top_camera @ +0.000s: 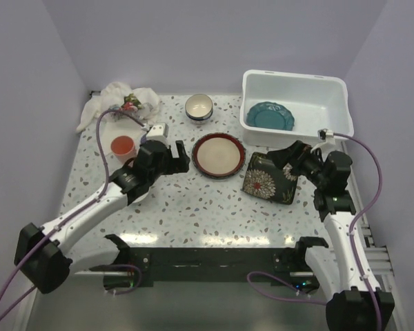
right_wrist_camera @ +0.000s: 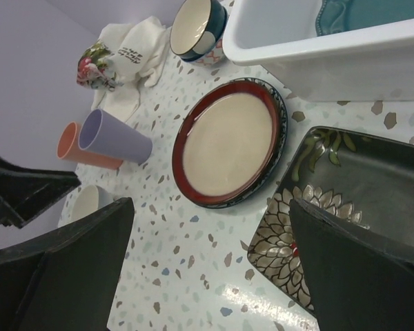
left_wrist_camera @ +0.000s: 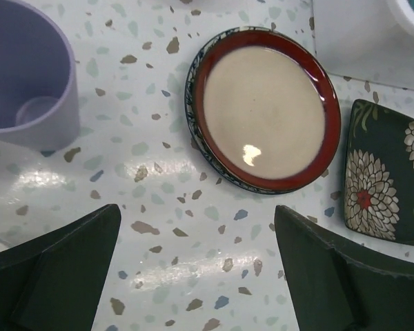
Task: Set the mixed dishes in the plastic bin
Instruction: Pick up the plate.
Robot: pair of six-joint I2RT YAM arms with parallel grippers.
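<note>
Teal plate (top_camera: 270,116) lies partly hidden by the bin (top_camera: 297,74) wall.
Both jaws gape empty: red plate (top_camera: 219,154) just ahead of the left, floral plate (top_camera: 262,181) under the right.

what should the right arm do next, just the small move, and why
Probably lower the right tool onto an edge of the dark floral square plate to grip it. The tool is open and hangs high above that plate, which lies closest to the plastic bin. Only the teal plate is inside the bin.
</note>
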